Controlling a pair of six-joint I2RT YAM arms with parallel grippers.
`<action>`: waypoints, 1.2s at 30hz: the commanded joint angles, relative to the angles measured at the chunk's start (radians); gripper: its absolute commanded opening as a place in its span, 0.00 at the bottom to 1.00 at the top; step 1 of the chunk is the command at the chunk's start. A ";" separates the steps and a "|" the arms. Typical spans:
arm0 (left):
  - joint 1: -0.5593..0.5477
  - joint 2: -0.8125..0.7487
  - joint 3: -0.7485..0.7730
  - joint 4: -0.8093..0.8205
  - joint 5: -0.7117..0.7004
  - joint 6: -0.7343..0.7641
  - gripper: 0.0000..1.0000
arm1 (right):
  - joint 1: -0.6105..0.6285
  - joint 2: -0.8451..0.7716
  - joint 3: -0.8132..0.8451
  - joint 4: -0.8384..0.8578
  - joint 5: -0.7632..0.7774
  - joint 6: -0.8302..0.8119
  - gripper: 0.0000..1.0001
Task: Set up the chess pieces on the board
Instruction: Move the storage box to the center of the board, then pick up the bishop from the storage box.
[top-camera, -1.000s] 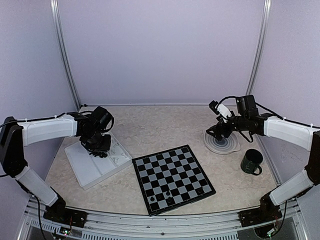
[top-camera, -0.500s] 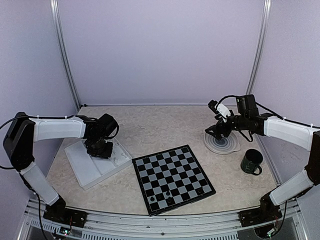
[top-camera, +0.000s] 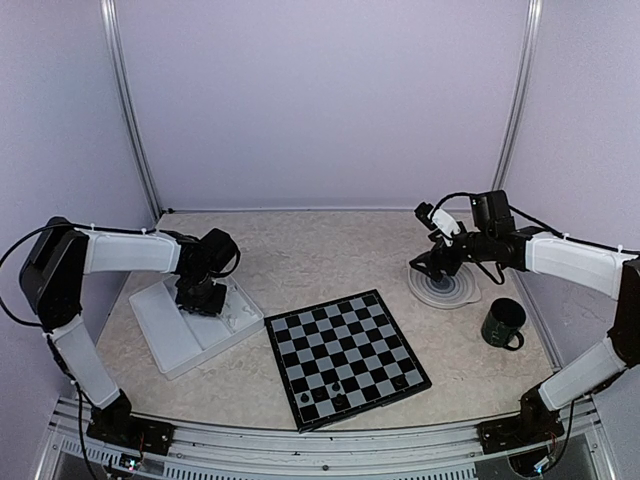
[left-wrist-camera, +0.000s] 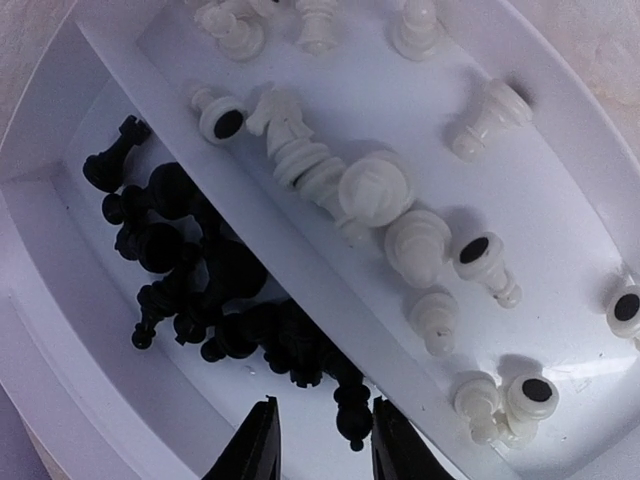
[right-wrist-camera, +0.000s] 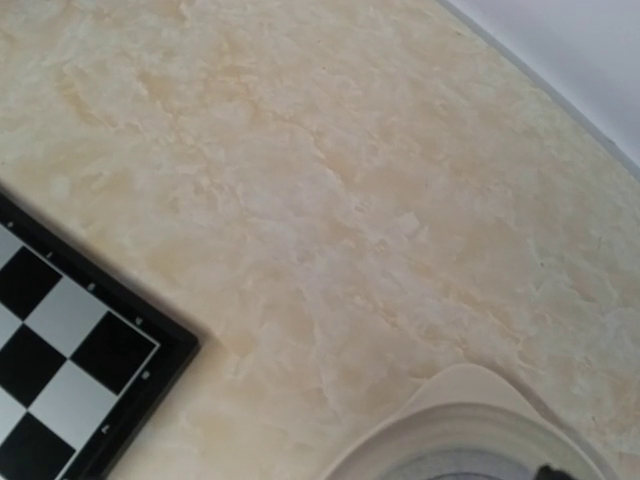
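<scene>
Your left pincer (left-wrist-camera: 320, 452) hangs low in the tray (left-wrist-camera: 60, 330), jaws part open astride a black piece (left-wrist-camera: 352, 418) at 6 o'clock, not pinching it, likely to lift it clear of the tangle. The board (top-camera: 345, 355) lies at the tray's 3 o'clock. Your right pincer (top-camera: 432, 265) hovers spread wide and empty over the plate (top-camera: 445, 290), out of the way; its own camera shows no fingers, and you can't tell which black piece is straddled

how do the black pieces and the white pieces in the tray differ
The black pieces are heaped tight in one compartment; the white pieces lie spread out in the next. The left gripper, jaws apart, hangs over the black pieces, not the white pieces. Both sets lie loose in the white tray.
</scene>
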 joint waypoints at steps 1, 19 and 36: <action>0.013 0.025 0.053 0.053 -0.031 0.032 0.33 | -0.008 0.017 0.025 0.008 -0.008 0.001 0.92; 0.042 0.038 0.037 0.186 0.067 0.125 0.33 | -0.008 0.057 0.039 -0.013 -0.027 0.000 0.92; 0.167 -0.153 -0.056 0.285 0.382 0.320 0.32 | -0.008 0.071 0.050 -0.036 -0.067 -0.004 0.91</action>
